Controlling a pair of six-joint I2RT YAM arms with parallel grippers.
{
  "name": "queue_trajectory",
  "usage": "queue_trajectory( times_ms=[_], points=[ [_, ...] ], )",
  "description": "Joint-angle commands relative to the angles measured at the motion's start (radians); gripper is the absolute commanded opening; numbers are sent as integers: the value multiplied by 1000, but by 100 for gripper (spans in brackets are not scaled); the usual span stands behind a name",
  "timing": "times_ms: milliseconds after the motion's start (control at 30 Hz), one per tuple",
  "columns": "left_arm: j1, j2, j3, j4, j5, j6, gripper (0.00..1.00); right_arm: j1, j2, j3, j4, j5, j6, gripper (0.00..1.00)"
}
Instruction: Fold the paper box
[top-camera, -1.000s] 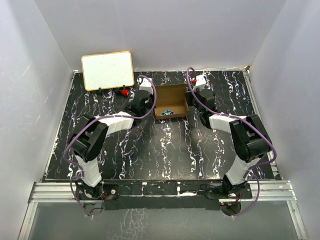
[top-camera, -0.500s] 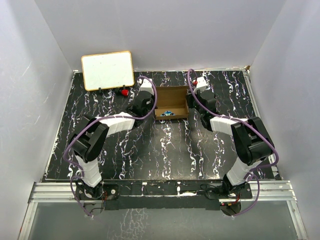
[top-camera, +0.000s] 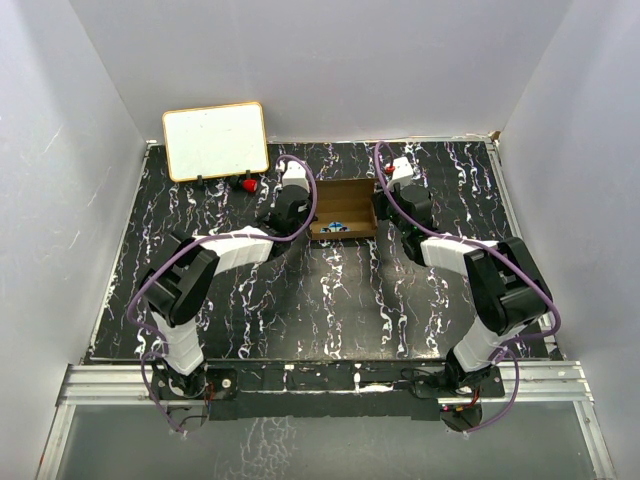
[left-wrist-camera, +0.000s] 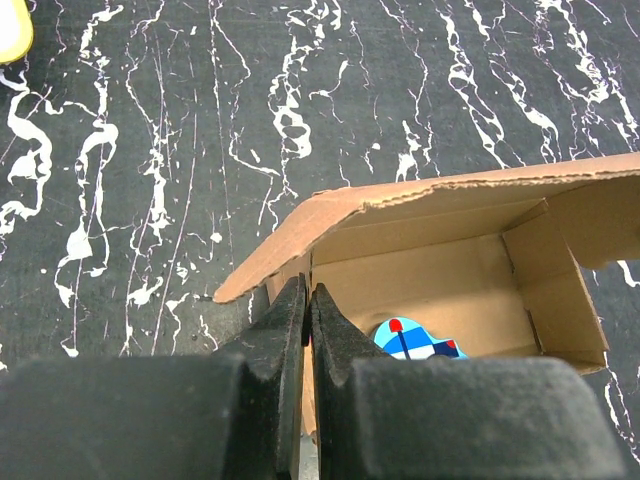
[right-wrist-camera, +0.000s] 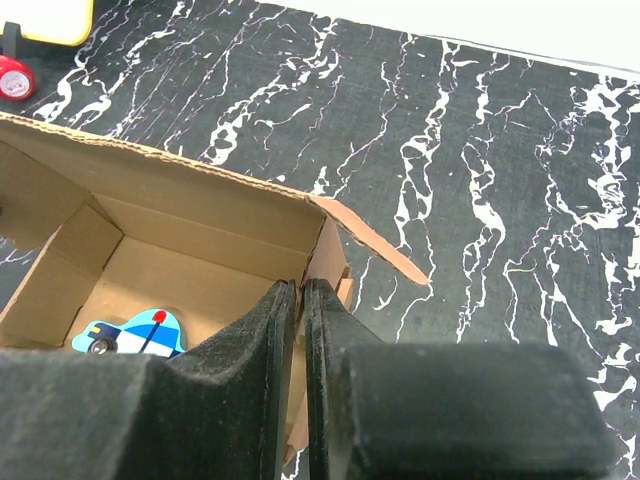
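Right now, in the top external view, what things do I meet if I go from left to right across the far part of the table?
white board -> left gripper -> paper box -> right gripper. Each gripper is shut on one end wall of the paper box.

Plain white walls enclose a black, white-veined table — an aluminium rail runs along its near edge.
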Motion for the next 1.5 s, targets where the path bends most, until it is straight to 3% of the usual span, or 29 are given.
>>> queue_trajectory(
  times_ms=[0,633,1233,1467],
  points=[
    [-27,-42,-14,-53,15,-27,0,20,-51,-12,45,-38,12,14],
    [-35,-67,-73,-46,28,-41,0,23,-73,-43,10,-40,46,14],
    [-35,-94,-109,-37,51,-47,0,22,-96,-103,18,-10,-36,15],
    [-35,-123,-127,-38,54,-51,13,23,-97,-116,28,1,-52,15]
  ],
)
